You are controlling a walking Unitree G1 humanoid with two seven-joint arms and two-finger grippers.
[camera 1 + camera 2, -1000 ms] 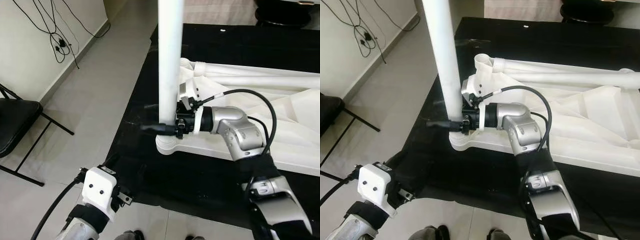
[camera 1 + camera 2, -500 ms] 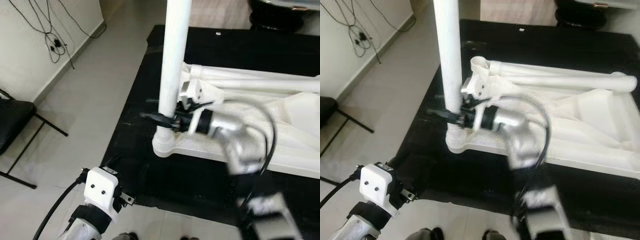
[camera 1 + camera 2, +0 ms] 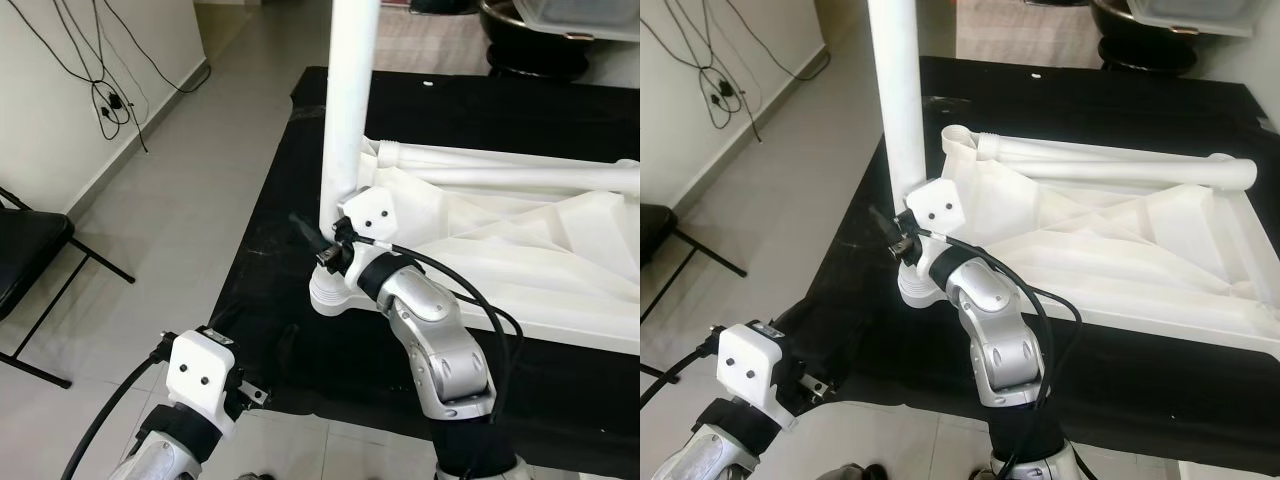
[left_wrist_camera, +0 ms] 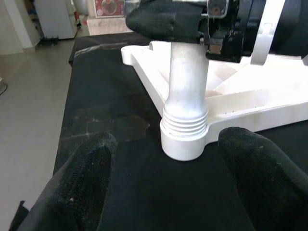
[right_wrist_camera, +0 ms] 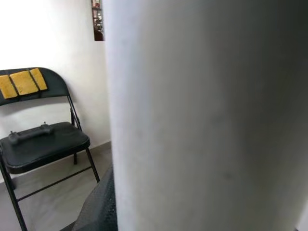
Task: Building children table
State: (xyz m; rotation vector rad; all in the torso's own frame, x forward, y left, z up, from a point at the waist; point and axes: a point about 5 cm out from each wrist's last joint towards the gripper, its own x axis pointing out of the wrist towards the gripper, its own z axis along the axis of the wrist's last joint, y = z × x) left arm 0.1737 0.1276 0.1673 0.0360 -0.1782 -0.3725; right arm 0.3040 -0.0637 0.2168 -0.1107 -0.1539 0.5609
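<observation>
A black folding chair is seen at far left on the tiled floor. The left gripper is held low, fingers spread wide w/ nothing between them, pointed at the leg's base. A white table leg stands upright in the corner socket of the upturned white tabletop, which lies on a black mat. The right gripper is clamped round the leg just above the socket — one finger pressed against it.

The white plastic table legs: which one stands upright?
The white leg screwed into the tabletop's near-left corner socket, gripped by the right gripper; the other leg lies flat.
</observation>
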